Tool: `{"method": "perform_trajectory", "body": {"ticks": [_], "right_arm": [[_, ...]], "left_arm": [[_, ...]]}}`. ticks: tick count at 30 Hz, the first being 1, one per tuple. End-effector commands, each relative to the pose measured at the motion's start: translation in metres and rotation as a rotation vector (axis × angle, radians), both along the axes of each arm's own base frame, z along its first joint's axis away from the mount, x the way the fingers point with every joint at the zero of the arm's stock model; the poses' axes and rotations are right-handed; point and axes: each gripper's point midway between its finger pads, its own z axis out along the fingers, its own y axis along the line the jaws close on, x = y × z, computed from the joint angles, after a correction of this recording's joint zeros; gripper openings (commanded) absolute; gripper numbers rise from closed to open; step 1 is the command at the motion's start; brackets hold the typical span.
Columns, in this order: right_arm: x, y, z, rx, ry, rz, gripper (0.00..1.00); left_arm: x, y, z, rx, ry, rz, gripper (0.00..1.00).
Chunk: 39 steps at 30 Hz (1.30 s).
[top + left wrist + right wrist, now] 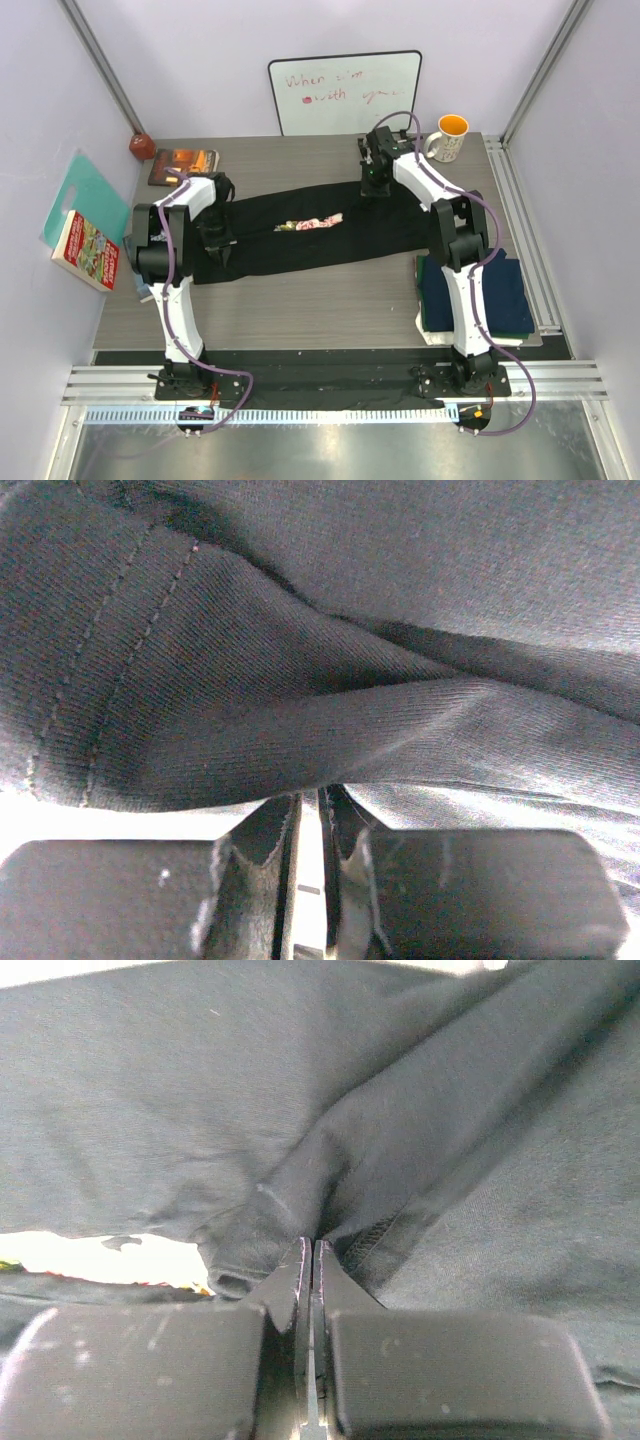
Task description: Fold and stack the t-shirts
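Pinching black t-shirt (290,250) | left hand (218,244), right hand (372,187) closed on opposite edges

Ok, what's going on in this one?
Both arms are working on the black t-shirt, which stretches as a long band across the table. The left hand is pinched shut on cloth at the shirt's left end. The right hand is pinched shut on its far edge toward the right. Both wrist views show fabric caught between closed fingers. A folded navy t-shirt tops a pile at the table's right side. The black one is not yet stacked there.
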Motion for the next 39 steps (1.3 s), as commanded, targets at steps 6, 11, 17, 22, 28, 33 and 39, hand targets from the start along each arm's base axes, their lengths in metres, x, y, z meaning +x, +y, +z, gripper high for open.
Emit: {"method": "perform_trajectory", "body": {"ticks": [6, 11, 17, 22, 28, 33, 39], "right_arm": [[0.032, 0.025, 0.080, 0.100, -0.199, 0.031, 0.01], [0.037, 0.040, 0.059, 0.128, -0.167, 0.043, 0.15], [0.045, 0.070, 0.054, 0.159, -0.194, 0.072, 0.37], [0.049, 0.076, 0.078, 0.176, -0.257, 0.085, 0.38], [0.050, 0.061, 0.146, 0.154, -0.409, 0.064, 0.41], [0.030, 0.040, 0.195, 0.134, -0.513, 0.044, 0.44], [-0.018, 0.000, 0.158, 0.014, -0.379, -0.028, 0.42]], "left_arm": [[0.009, -0.004, 0.003, -0.024, -0.026, -0.017, 0.11], [0.008, -0.005, 0.002, -0.025, -0.023, -0.017, 0.11], [0.007, -0.004, 0.002, -0.026, -0.015, -0.018, 0.11], [0.007, -0.005, 0.002, -0.029, -0.013, -0.019, 0.10], [0.010, -0.006, 0.003, -0.034, -0.022, -0.019, 0.11], [0.010, -0.012, 0.000, -0.069, -0.010, -0.021, 0.11], [0.004, -0.019, -0.003, -0.079, 0.004, -0.042, 0.11]]}}
